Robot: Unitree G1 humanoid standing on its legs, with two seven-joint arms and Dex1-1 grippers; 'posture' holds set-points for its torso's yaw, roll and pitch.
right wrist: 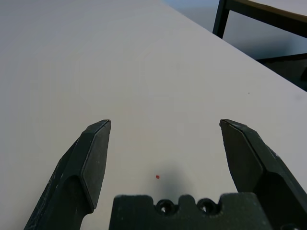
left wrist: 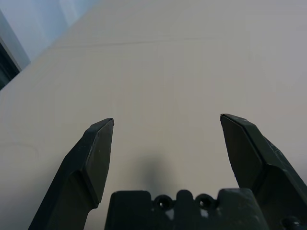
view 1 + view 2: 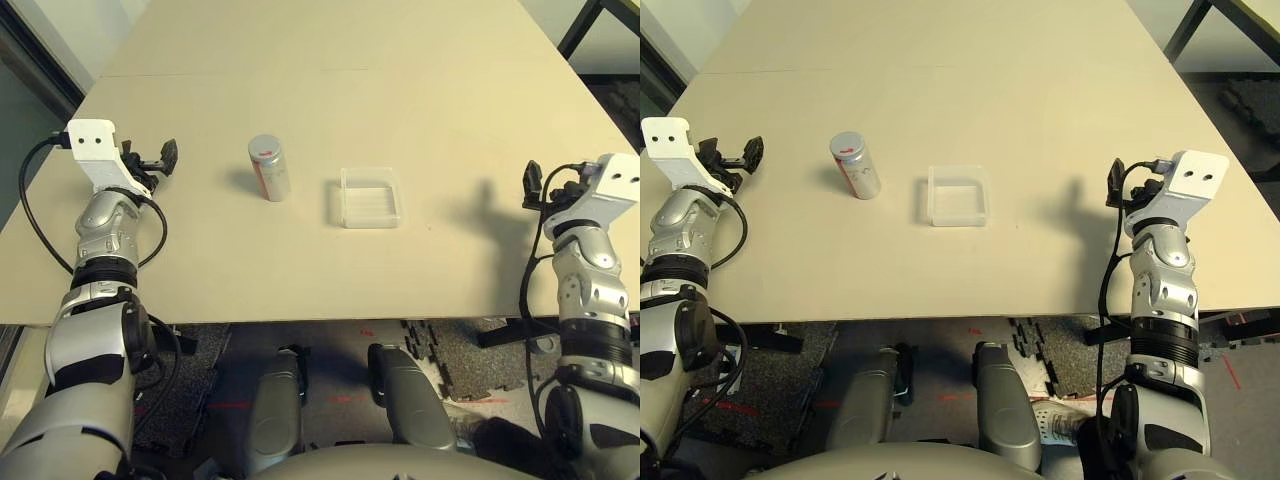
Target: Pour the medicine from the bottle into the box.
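On the broad, pale beige table stands the small silver-grey cylindrical bottle with its red-and-white label and flat round grey cap, upright and capped, a little left of the table's middle. Just to its right, apart from it and not touching, lies the small shallow square box of clear, colourless plastic with rounded corners, flat on the tabletop; whether anything lies inside it cannot be told. The left gripper hovers over the table's left edge, well apart from the bottle, and its two black fingers stand wide apart with nothing but bare tabletop between them. The right gripper hangs near the table's right edge, well apart from the box, its two black fingers likewise spread wide and holding nothing; a tiny red dot marks the table surface between them. Beyond the table's far right corner, the dark metal leg of another table stands on the floor.
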